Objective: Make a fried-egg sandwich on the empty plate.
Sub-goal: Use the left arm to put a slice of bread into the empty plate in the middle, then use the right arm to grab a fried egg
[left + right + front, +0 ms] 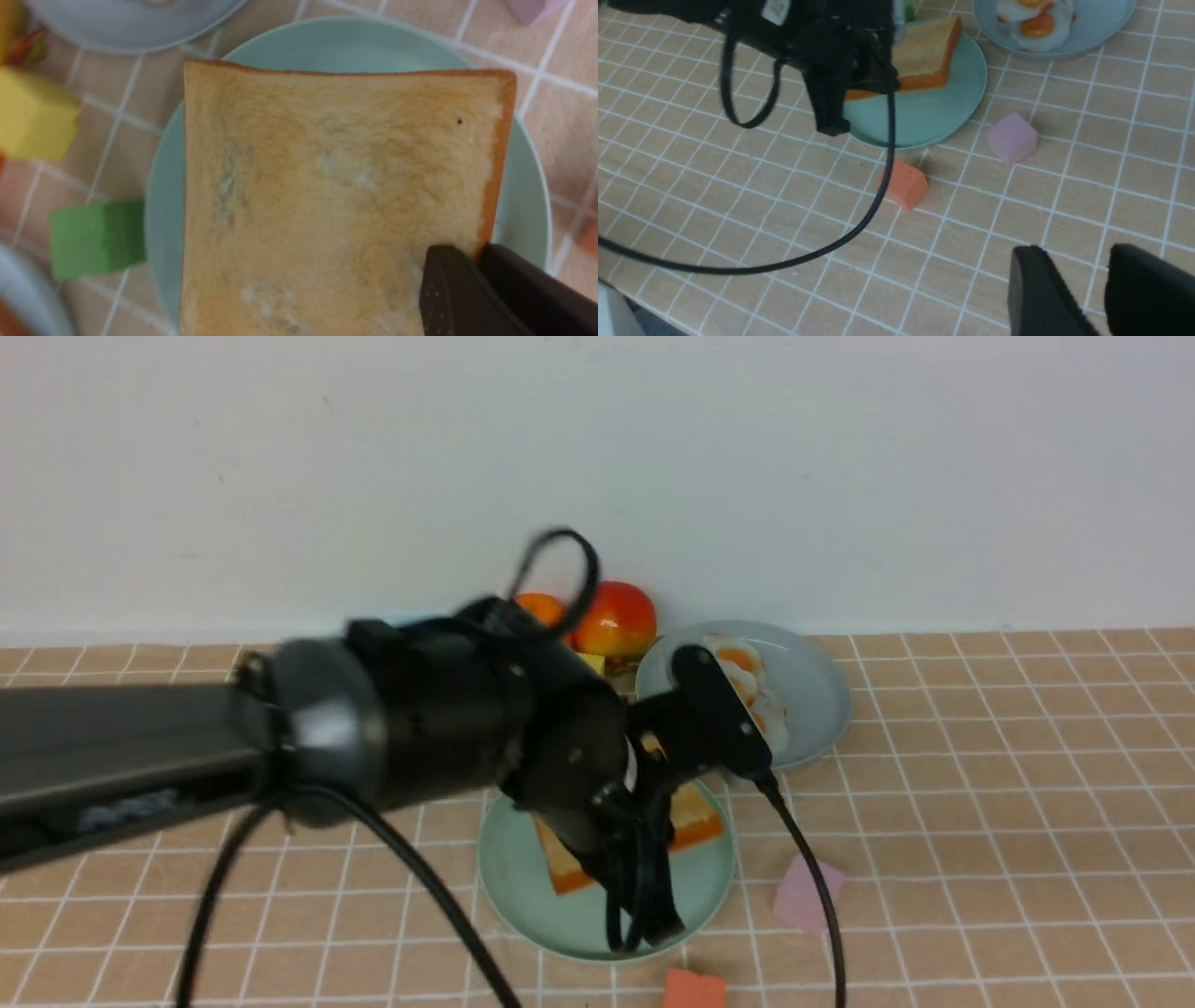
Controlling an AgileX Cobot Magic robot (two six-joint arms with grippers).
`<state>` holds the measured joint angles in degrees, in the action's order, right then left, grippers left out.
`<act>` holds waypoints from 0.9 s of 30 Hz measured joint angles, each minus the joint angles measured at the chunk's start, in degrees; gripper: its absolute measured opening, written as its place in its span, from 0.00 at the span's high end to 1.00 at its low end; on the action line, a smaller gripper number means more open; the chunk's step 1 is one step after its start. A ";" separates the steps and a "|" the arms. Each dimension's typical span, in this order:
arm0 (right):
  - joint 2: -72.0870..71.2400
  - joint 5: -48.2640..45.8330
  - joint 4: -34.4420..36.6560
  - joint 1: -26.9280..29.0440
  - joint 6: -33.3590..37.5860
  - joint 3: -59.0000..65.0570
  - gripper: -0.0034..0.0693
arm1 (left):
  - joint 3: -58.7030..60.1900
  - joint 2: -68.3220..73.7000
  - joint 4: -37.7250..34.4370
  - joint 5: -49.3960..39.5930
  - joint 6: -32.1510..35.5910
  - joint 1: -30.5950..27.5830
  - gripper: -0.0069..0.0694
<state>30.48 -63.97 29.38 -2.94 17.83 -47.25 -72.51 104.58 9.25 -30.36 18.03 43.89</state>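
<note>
One golden toast slice (327, 186) with an orange-brown crust hangs tilted over the mint-green plate (523, 210); whether it touches the plate I cannot tell. My left gripper (476, 254) is shut on the slice's crust edge near its middle. From the front, the left arm covers most of the toast (698, 817) and plate (523, 887). Fried eggs (1036, 23) lie on a grey-blue plate (1101, 28) behind the mint-green plate (934, 112). My right gripper (1069, 261) is open above bare table, nearer the robot, with nothing between its fingers.
A pink cube (1012, 137) lies on the tiled cloth to the right of the mint-green plate, and an orange cube just in front of it. A green cube (96, 238) and a yellow cube (35, 116) sit beside it. Red-orange fruit (611, 616) stands by the wall.
</note>
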 joint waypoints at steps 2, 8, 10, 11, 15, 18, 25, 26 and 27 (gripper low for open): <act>-0.14 -0.57 0.00 0.00 0.00 0.00 0.62 | 0.00 1.11 0.19 1.12 0.00 0.00 0.86; -0.14 -1.81 -0.09 0.00 0.00 0.00 0.62 | 0.00 3.38 0.14 1.70 -0.07 0.00 0.84; -0.14 -1.81 -0.72 0.00 0.00 0.00 0.62 | 0.00 3.51 0.31 1.49 -0.07 0.00 0.77; -0.14 -1.81 -1.08 0.00 0.00 0.00 0.62 | 0.00 3.51 0.39 1.42 -0.07 0.00 0.75; -0.14 -1.16 -2.16 0.00 0.00 0.00 0.61 | 0.00 3.51 0.58 1.14 -0.12 0.00 0.58; -0.14 0.68 -2.18 0.00 0.00 0.00 0.59 | 0.00 3.51 0.58 1.04 -0.54 0.00 0.48; 5.80 7.91 -0.54 0.00 0.00 0.00 0.54 | 0.11 -5.42 -0.08 -2.32 -10.94 0.00 0.34; 8.92 9.51 0.60 0.00 0.00 0.00 0.53 | 0.11 -9.16 -0.30 -2.96 -14.57 0.00 0.41; 11.99 11.42 2.20 0.00 0.00 0.00 0.53 | 0.11 -13.19 -0.30 -3.54 -18.03 -0.08 0.47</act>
<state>42.47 -52.55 31.58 -2.94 17.83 -47.25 -72.40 91.39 8.96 -33.90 0.00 43.81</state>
